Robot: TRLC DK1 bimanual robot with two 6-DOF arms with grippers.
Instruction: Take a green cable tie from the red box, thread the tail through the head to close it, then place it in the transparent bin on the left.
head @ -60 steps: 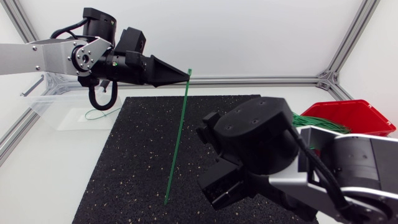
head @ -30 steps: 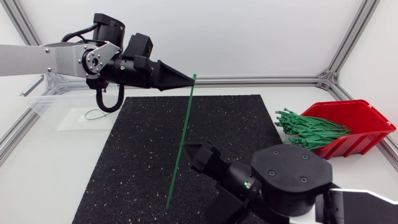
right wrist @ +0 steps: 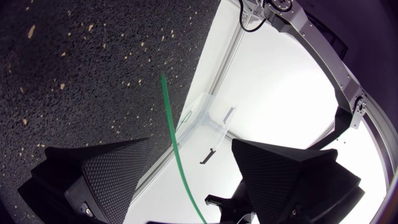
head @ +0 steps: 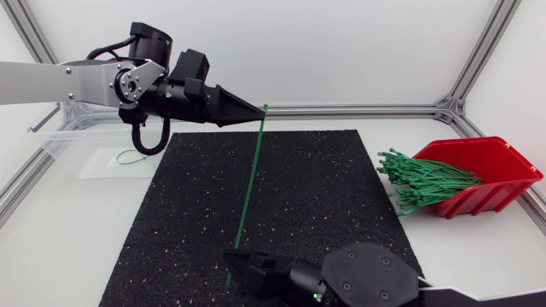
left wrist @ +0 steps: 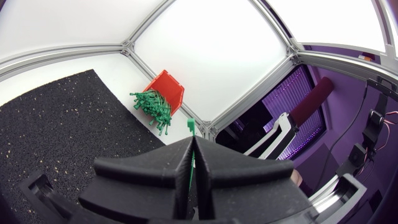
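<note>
Nearest first: right gripper sits low at the 6 o'clock edge of the black mat, its arm entering from about 5 o'clock. In the right wrist view the right gripper has its fingers well apart. The green cable tie runs up through the gap, nearer one finger; no contact with either pad is visible.

Cable tie: one long straight strip, standing steeply over the middle of the mat. Its lower end is at the right gripper's fingertips and its upper end is at 12 o'clock.

Left gripper: at the mat's 12 o'clock edge, arm coming in from 10 o'clock, tips pointing toward 3 o'clock. Fingers pressed together on the top of the tie. In the left wrist view the strip is pinched in the seam between the two wedges of the left gripper, and the tie's head pokes out just past the tips.

Transparent bin: at 10 o'clock off the mat, under the left arm. One closed green loop lies in it.

Red box: at 3 o'clock off the mat, tilted. A bundle of green ties spills from its open side toward the mat.
</note>
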